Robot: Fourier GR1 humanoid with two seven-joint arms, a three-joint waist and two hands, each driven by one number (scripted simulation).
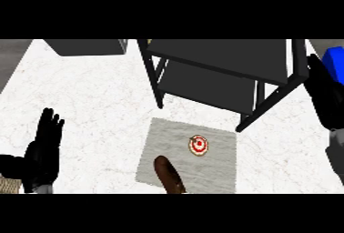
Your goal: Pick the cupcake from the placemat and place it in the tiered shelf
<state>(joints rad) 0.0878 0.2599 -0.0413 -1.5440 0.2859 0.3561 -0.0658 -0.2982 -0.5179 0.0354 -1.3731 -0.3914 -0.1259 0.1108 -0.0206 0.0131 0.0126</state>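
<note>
Marble counter, cupcake on placemat, right hand partly off-view.

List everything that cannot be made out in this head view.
Right hand: cut off by the view's right edge; pose unreadable.
Blue object: beside the right hand, cut by the right edge; unidentifiable.
Brown object over the placemat: lower end cut off by the bottom edge.
Dark box: cut off at the top edge.
Cupcake: too small to show details.
</note>
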